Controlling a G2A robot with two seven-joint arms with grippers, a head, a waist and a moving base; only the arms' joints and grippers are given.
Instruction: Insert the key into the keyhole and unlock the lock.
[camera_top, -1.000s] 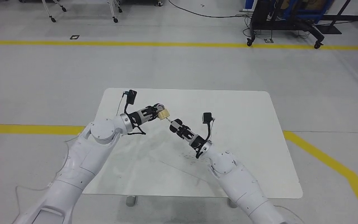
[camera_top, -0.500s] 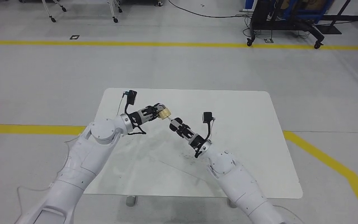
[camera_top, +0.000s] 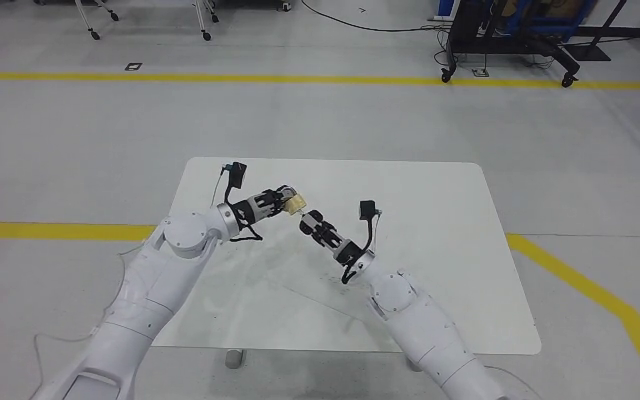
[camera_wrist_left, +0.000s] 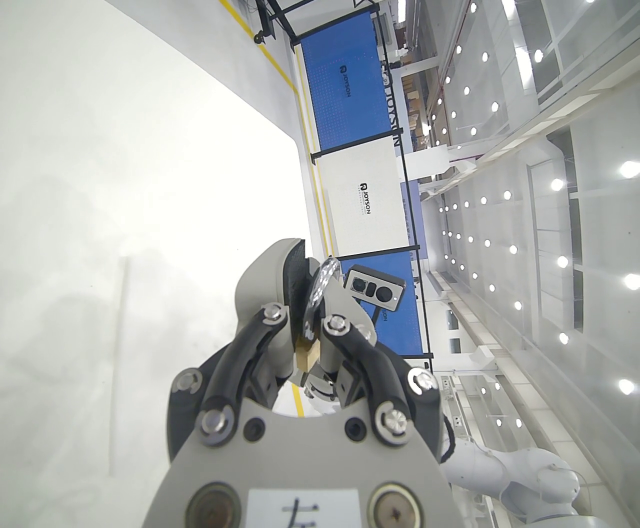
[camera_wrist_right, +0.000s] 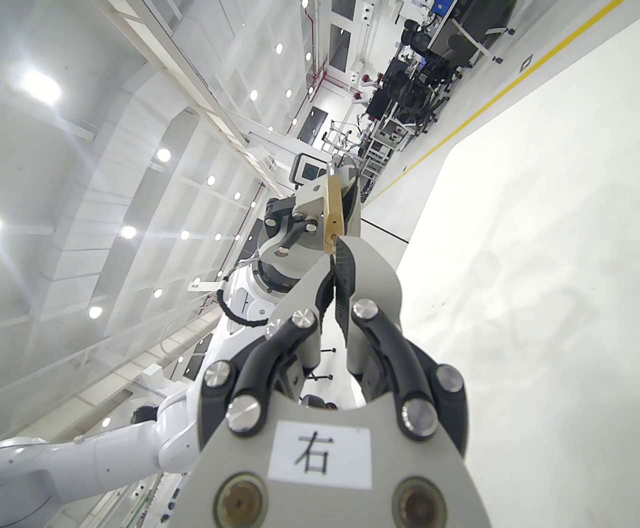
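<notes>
Brassy metal lock (camera_wrist_right: 332, 215), matt white table (camera_top: 440, 230)

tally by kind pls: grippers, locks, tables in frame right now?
Grippers: 2 (left gripper shut on the lock, right gripper shut, tips at the lock's end)
Brass lock: 1
Table: 1
Total: 4

I see a white table (camera_top: 440, 190) with rounded corners standing on the grey floor (camera_top: 300, 120), a yellow line (camera_top: 60, 230) passing beneath it, faint scuff marks (camera_top: 327, 281) on its top.
</notes>
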